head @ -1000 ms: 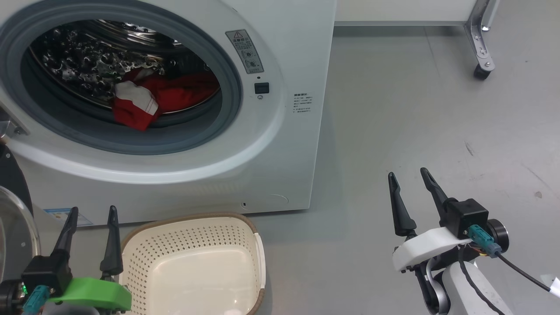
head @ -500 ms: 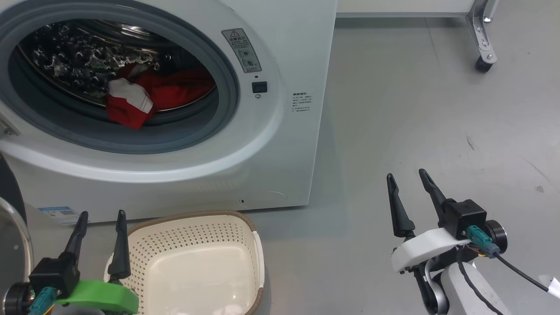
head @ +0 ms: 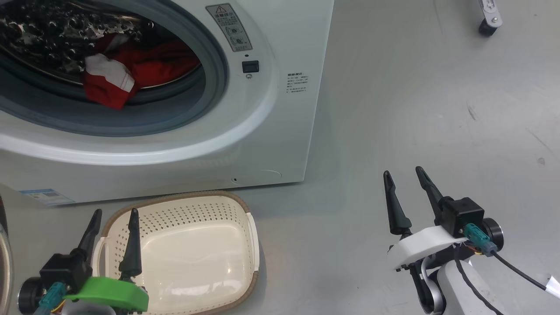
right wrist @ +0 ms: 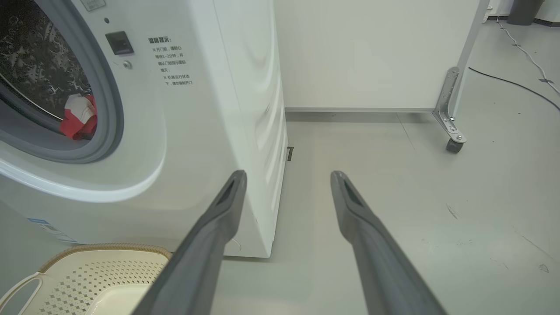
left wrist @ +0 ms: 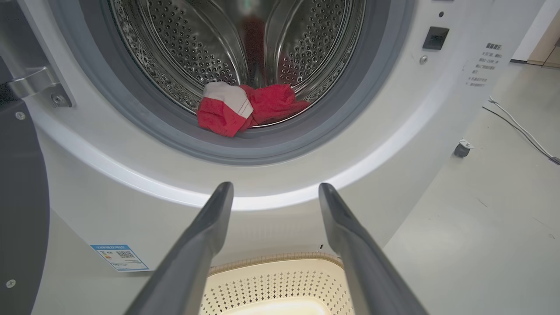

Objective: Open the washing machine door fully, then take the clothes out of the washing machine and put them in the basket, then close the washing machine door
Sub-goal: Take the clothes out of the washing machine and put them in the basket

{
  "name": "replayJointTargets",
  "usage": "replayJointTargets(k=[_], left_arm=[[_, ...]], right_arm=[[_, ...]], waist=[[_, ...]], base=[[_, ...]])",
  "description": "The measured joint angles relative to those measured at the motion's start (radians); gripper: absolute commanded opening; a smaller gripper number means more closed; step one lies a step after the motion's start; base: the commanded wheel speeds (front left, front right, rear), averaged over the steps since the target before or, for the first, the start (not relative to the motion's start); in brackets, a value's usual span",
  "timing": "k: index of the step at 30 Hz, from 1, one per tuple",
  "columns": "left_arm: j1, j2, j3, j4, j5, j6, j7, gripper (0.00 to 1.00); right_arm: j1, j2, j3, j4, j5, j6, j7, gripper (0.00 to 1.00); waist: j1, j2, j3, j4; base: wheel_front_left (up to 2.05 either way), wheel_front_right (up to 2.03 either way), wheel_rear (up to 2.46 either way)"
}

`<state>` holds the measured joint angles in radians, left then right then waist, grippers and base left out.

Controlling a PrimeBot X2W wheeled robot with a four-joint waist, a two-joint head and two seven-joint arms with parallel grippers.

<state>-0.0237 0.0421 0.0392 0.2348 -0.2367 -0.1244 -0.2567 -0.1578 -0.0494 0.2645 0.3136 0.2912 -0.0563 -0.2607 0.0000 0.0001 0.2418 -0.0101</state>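
Beyond the basket (head: 210,194), the clothes (head: 144,65) lie inside the washing machine (head: 280,131), dead ahead of my left claw (head: 115,211). Both claws gape empty; my right claw (head: 402,170) sits farther off.

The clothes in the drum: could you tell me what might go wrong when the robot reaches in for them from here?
1. The clothes lie bunched at the drum's front edge by the grey gasket; a grasp might pinch the gasket or catch only a fold.
2. The left gripper hovers by the basket rim and could knock it.
3. The washing machine door stands close on that arm's left; it might get bumped.
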Motion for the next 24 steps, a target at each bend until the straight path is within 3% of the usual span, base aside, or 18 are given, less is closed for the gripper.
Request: replayJointTargets(k=[10,24], left_arm=[[-0.158,0.007,-0.041,0.002,-0.054,-0.001,0.0,1.0],[-0.465,0.127,-0.051,0.075,-0.079,-0.001,0.042,1.0]], right_arm=[[-0.047,0.0,0.04,-0.024,0.012,-0.017,0.0,1.0],[-0.111,-0.001,0.097,-0.04,0.026,-0.035,0.0,1.0]], waist=[[0.0,0.0,0.094,-0.018],[0.0,0.0,0.21,-0.061]], base=[[0.0,0.0,0.0],[0.0,0.0,0.0]])
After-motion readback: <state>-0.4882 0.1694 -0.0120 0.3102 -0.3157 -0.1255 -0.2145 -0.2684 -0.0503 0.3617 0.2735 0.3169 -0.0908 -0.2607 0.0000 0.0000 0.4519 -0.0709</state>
